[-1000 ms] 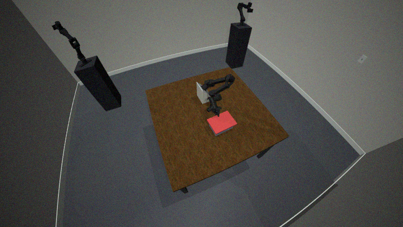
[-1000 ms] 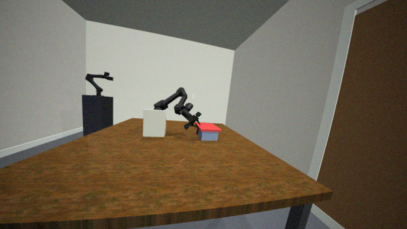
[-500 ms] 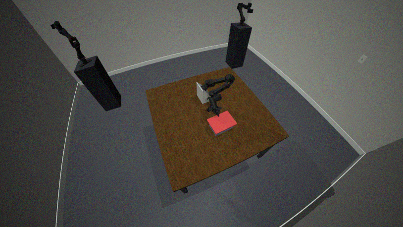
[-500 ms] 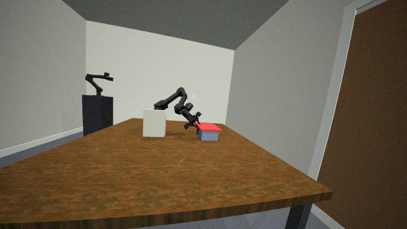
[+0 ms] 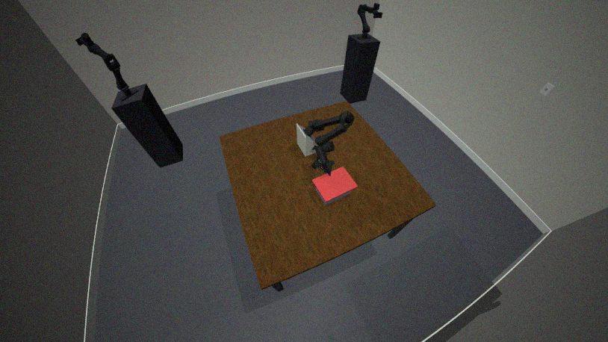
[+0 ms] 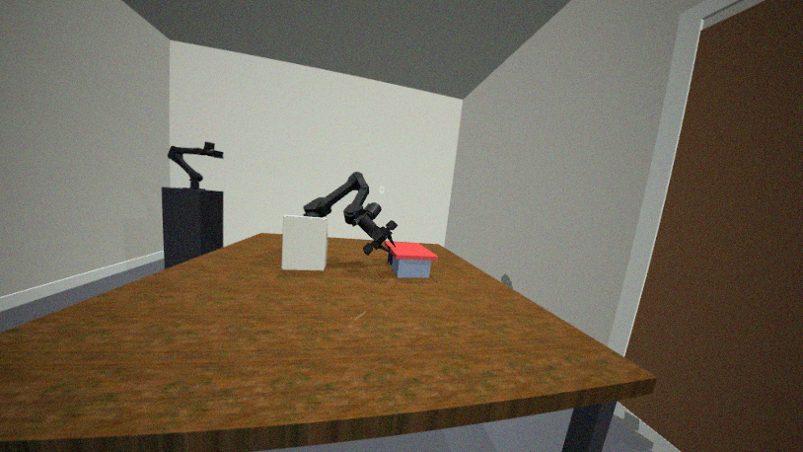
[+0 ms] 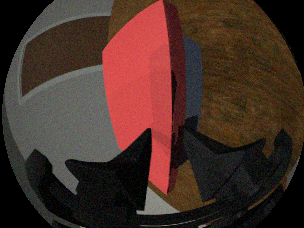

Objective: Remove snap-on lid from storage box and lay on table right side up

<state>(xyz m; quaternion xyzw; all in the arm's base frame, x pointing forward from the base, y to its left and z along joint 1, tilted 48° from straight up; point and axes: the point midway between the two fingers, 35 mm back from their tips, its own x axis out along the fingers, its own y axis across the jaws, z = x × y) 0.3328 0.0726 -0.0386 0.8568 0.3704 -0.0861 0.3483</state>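
Note:
The red lid sits flat on top of the blue-grey storage box, which stands on the wooden table. My gripper is shut on the lid's edge nearest the arm's base, with one finger above the lid and the other below its rim. In the wrist view the lid's edge passes between the two fingertips. The lower fingertip is partly hidden by the rim and its shadow. No gap shows between the lid and the box.
A white upright block stands on the table beside the arm's base. Two dark pedestals with other arms stand on the floor beyond the table's edges; one also shows at the left in the exterior view.

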